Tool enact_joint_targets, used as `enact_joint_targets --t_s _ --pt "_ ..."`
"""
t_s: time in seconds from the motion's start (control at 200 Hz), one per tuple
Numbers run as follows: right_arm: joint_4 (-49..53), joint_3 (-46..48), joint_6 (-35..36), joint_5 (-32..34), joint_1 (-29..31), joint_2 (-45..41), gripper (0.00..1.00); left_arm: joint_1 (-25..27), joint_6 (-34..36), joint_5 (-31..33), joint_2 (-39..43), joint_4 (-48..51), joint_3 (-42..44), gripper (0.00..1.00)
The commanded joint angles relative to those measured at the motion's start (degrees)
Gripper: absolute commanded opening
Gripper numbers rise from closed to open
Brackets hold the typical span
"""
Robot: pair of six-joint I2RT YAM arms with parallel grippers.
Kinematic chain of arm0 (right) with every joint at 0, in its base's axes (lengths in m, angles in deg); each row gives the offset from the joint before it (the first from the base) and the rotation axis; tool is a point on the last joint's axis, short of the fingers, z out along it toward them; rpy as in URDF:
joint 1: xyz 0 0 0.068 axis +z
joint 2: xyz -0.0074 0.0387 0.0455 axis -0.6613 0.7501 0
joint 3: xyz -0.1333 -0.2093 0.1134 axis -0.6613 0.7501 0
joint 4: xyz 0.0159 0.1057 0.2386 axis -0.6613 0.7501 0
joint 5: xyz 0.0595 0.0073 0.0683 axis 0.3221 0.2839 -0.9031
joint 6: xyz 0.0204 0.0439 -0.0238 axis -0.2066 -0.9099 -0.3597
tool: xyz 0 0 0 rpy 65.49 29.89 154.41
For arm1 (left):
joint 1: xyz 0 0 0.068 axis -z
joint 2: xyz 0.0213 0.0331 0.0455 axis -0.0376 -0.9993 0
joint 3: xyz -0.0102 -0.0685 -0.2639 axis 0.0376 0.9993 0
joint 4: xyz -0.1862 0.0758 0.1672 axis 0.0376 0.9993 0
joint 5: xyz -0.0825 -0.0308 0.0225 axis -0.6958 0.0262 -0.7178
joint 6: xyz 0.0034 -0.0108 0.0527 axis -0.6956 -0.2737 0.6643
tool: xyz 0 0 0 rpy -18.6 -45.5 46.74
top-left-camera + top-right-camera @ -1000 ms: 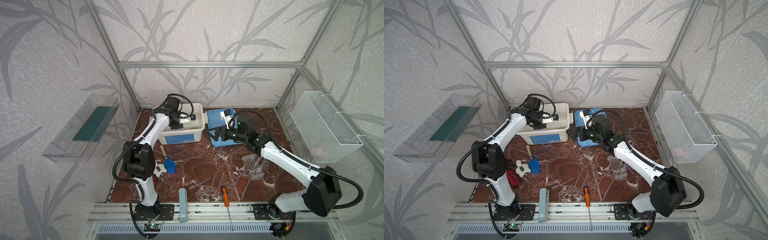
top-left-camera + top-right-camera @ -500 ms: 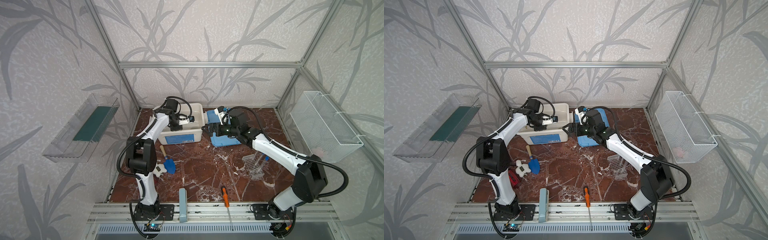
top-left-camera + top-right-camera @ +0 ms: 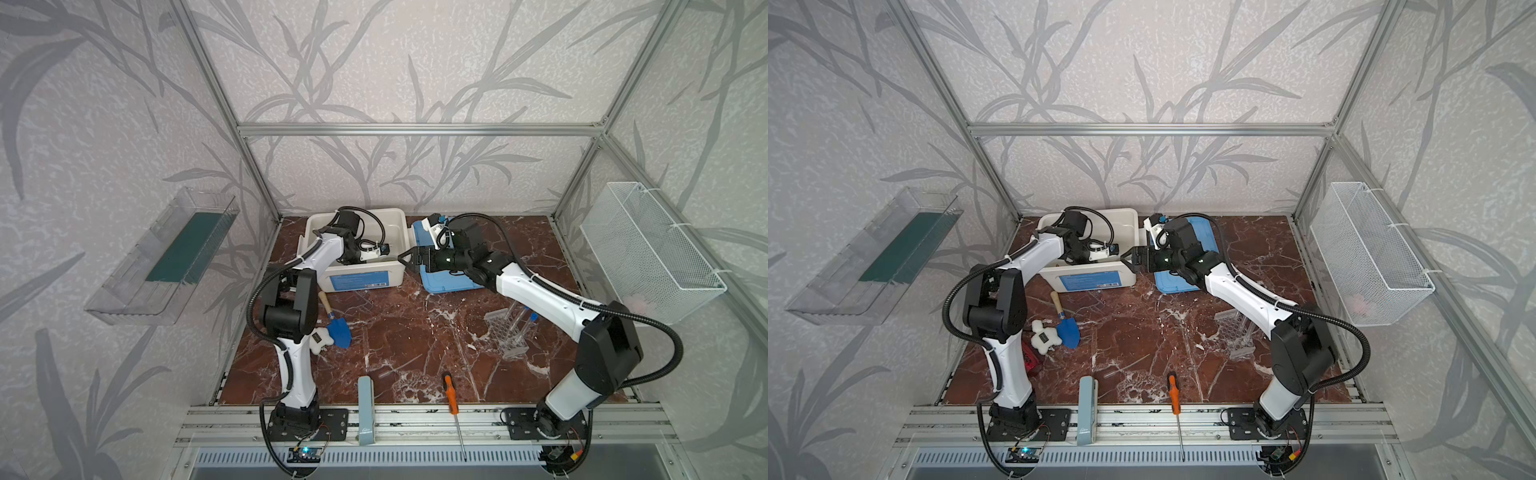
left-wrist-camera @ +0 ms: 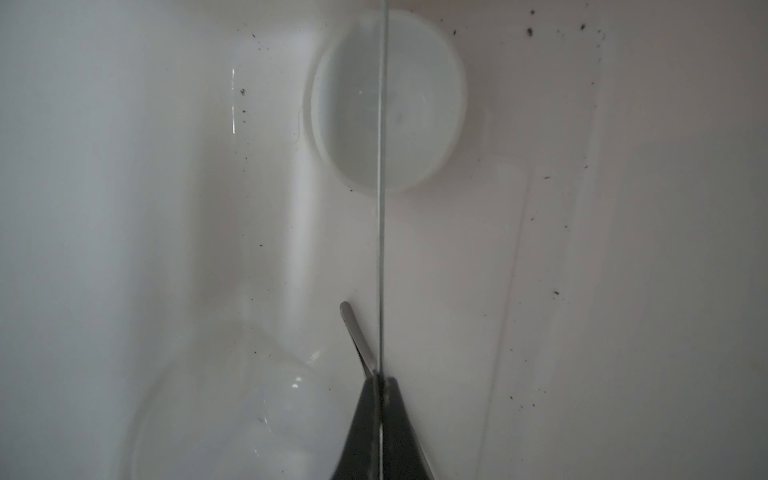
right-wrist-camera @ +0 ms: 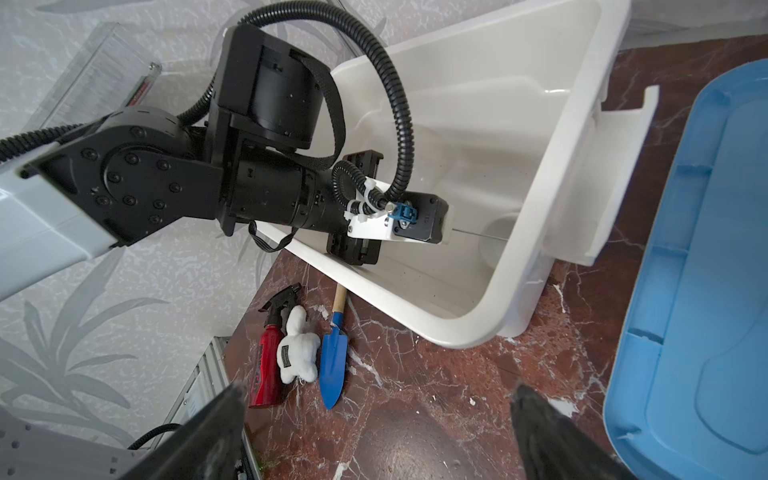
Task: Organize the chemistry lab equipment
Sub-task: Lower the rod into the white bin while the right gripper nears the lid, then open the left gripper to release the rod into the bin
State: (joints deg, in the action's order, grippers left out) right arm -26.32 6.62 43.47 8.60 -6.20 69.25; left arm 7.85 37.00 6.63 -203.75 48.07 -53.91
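My left gripper [image 4: 379,379] reaches inside the white bin [image 3: 361,283] and is shut on a thin clear rod [image 4: 380,208], which sticks straight out past a small white round dish [image 4: 419,104] on the bin floor. A short metal rod [image 4: 353,332] and a clear beaker [image 4: 232,415] lie beside the jaws. The held rod [image 5: 478,234] also shows in the right wrist view. My right gripper [image 3: 409,259] hangs open and empty just off the bin's right end, above the marble floor. The clear honeycomb rack [image 3: 505,334] holds blue-capped test tubes [image 3: 528,321] at the right.
A blue lid [image 3: 446,284] lies right of the bin. A blue trowel [image 3: 338,330], plush toy [image 3: 1044,336] and red spray bottle [image 5: 266,365] sit front left. An orange screwdriver [image 3: 451,392] and grey box [image 3: 365,399] lie at the front edge. A wire basket [image 3: 648,249] hangs right.
My right gripper has edged slightly left by the bin's right end, staying open. The left gripper stays in the bin, shut on the rod.
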Motion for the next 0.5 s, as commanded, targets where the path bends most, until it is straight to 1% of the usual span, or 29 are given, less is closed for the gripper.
enact_joint_targets --t_s 0.0,0.115,0.335,0.425,0.495 --pt "-0.07 -1.47 -0.27 -0.38 0.13 0.72 0.98 0.11 -0.21 -0.23 -0.51 -0.77 0.55 0.03" --pt "-0.07 -1.9 -0.71 -0.67 0.22 1.44 0.98 0.19 -0.21 0.59 -0.57 -0.79 0.38 0.07" --pt "0.15 -2.35 -0.73 -0.36 0.31 1.71 0.98 0.72 0.74 4.27 -0.13 -2.39 1.92 0.1" --pt "0.33 -2.17 -0.65 -0.29 0.34 1.47 0.98 0.81 0.26 5.01 -0.37 -2.9 1.83 0.14" --pt "0.35 -1.86 -0.57 -0.12 0.33 1.32 0.98 1.03 0.19 5.52 -0.74 -2.34 1.28 0.14"
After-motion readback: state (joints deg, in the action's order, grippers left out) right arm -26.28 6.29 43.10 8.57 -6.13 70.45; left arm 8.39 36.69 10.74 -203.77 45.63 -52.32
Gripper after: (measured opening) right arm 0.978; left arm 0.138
